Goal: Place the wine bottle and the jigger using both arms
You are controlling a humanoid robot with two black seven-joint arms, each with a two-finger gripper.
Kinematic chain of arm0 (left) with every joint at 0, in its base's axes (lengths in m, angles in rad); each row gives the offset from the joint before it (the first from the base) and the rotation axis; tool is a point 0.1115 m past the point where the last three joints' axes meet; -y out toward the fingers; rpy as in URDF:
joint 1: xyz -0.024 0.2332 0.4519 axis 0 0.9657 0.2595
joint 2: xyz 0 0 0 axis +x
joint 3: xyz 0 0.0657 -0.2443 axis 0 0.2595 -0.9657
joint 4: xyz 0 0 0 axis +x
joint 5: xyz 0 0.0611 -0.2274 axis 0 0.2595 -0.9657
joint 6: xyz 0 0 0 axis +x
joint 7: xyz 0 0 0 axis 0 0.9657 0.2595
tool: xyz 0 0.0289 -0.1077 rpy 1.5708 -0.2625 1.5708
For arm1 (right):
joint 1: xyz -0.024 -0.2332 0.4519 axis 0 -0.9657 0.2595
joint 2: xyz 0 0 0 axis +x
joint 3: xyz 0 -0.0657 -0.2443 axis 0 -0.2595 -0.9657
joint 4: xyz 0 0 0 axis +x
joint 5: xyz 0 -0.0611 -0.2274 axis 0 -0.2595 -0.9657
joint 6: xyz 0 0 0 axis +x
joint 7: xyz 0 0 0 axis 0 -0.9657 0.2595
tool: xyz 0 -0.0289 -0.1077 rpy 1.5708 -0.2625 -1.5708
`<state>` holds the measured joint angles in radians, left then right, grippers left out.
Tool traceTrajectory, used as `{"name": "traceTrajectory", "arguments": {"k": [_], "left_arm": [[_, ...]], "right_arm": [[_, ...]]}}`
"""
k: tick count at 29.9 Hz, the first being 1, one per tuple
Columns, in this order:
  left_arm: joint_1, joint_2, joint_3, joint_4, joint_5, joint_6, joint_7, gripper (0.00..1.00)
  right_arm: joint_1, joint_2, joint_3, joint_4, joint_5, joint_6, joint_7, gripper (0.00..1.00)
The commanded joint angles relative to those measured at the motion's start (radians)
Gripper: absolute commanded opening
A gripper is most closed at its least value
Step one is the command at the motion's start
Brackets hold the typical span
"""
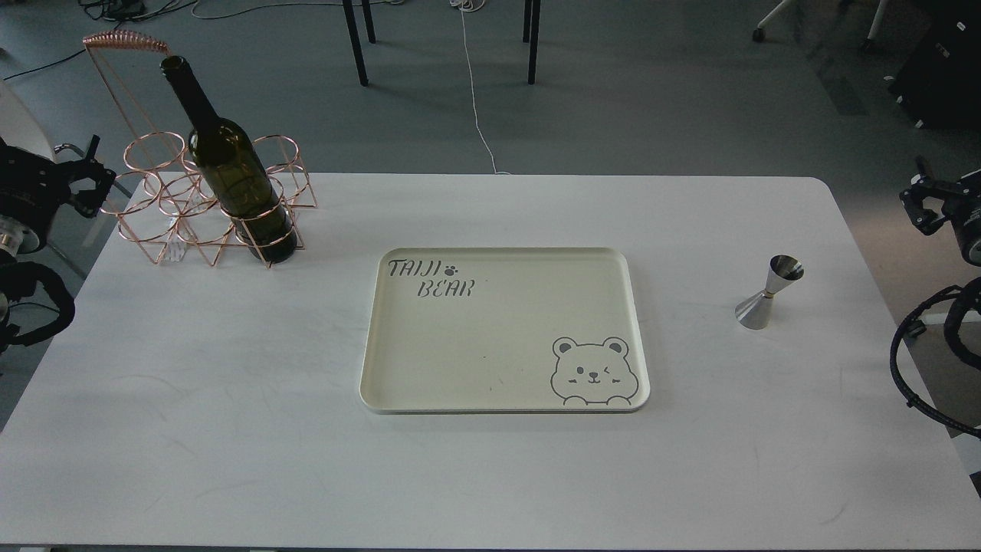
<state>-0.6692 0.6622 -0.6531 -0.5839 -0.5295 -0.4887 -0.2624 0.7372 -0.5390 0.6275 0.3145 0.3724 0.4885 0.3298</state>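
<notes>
Looking down from the head view: white table (230, 429) w/ a cream tray (429, 368) at center, flat, printed "TAIJI BEAR" top-left and a winking bear bottom-right. Tray holds no objects.

Bottle (230, 165) stands far-left on the table, seated in the near-right ring of a copper wire rack (157, 203). It's dark olive green, no label, long neck leaning toward upper left in this view, open mouth at top. Rack has several round rings plus a tall handle w/ a coiled grip, just left of the bottle neck. Other rings look vacant; something small and clear sits low in the rack's left part, can't tell what.

Jigger (769, 292) stands upright on the table's right side, well apart from the tray, wide cone down, smaller cup up, gold band at waist.

Left gripper (90, 185) sits at the left edge, beyond the table's corner, near the rack but not touching it. Fingers look spread, holding nothing.

Right gripper (922, 205) sits at the right edge, off the table, well apart from the jigger. Seen small and dark; can't tell if jaws are spread or closed. Nothing visible in them.

Bkgd: grey floor (651, 100), a white cable (474, 92) running to the table's far edge, dark chair legs (355, 42) up top.
</notes>
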Motion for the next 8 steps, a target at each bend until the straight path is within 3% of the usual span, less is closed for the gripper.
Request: {"name": "traceTrajectory", "arguments": {"k": [1,8], "left_arm": [[-0.001,0.003,-0.006,-0.001,0.0,0.0,-0.001,0.98],[-0.003,0.022,-0.042,-0.011,0.008,0.0,0.0,0.98]], "right_arm": [[-0.005,-0.007,0.0,-0.002,-0.003,0.0,0.002,0.99],[0.005,-0.015,-0.002,0.005,-0.004,0.0,0.0,0.99]]}}
